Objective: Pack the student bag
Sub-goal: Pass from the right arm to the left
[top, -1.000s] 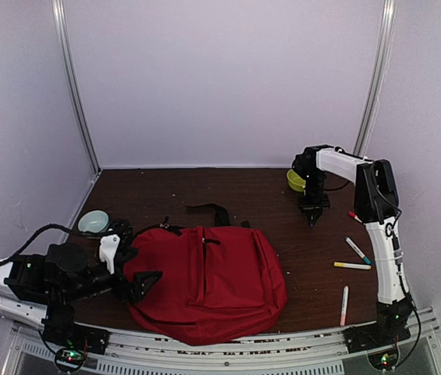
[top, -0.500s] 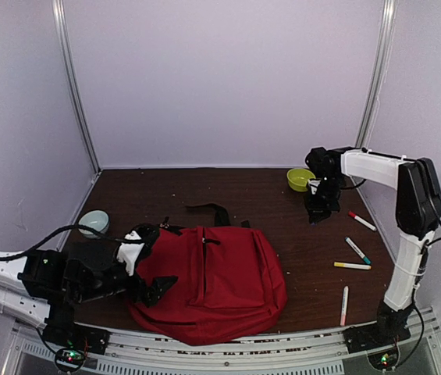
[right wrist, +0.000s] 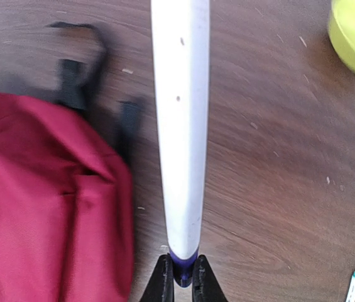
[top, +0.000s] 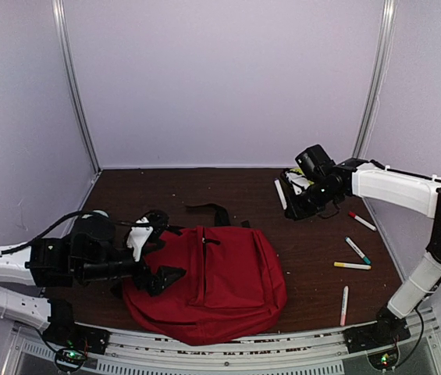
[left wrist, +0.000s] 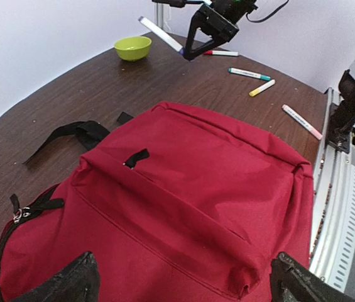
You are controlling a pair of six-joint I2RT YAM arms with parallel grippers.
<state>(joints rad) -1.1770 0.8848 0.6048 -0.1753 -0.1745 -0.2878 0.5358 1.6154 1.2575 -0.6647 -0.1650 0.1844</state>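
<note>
a white purple-tipped marker is clamped in the right jaws, upper right of the top view. the left jaws are held apart over the large red fabric backpack.

1 bag, 5 markers, 2 bowls

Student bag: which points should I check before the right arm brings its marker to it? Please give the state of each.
1. Grip of the right gripper on the white marker: ok, clamped at one end.
2. Opening in the student bag: not ok, none shows.
3. Hold of the left gripper on the bag: not ok, open, nothing between its fingers.
4. Place of the loose markers: ok, all right of the bag, apart from it.
</note>
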